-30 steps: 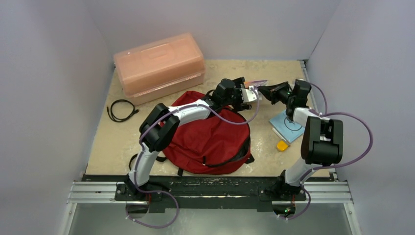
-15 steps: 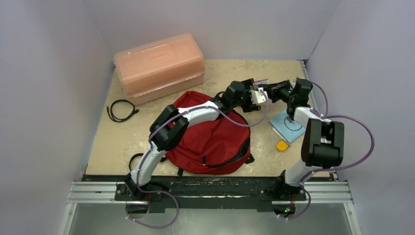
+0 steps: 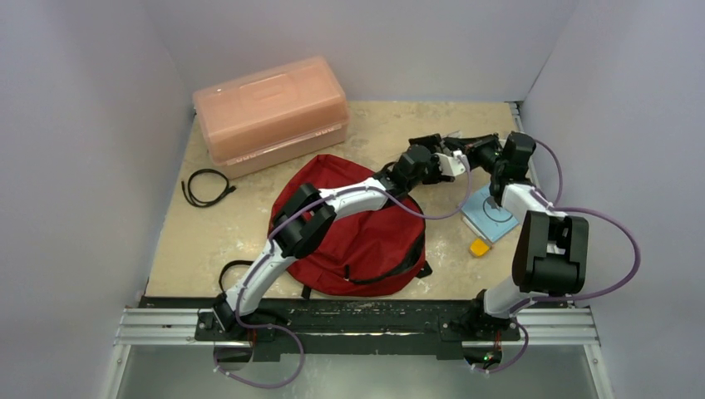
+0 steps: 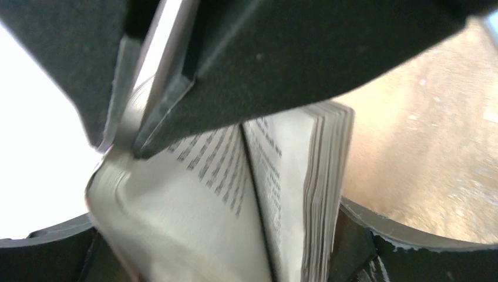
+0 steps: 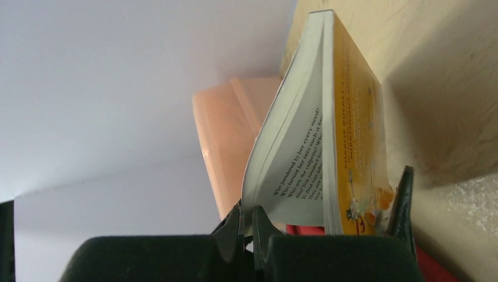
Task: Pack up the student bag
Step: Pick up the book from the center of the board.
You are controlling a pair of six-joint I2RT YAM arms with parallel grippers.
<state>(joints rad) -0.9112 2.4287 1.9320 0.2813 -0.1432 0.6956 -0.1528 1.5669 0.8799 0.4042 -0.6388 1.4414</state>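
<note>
Two grippers are facing each other over the table's [image 3: 382, 125] far right. The right gripper [image 5: 246, 226] is pinching a book [image 5: 326, 147] by a page, and the left gripper [image 3: 447, 160] is gaping wide around it. The student bag [image 3: 357, 241] is lying mid-table. This looks like a handover, so the left should be clamping before the right releases.

The dark red soft fabric backpack [image 3: 366, 241] has black straps. Far left stands the translucent orange-pink plastic box [image 3: 270, 112], and near it a thin black cable [image 3: 206, 187] lies on the mottled beige tabletop [image 3: 191, 249]. The yellow-covered paperback book [image 5: 352, 135] shows white pages with black print and darker lettering on its cover. To the right lie a light blue flat pad [image 3: 478, 218] and a small yellow-orange block [image 3: 479, 247].
</note>
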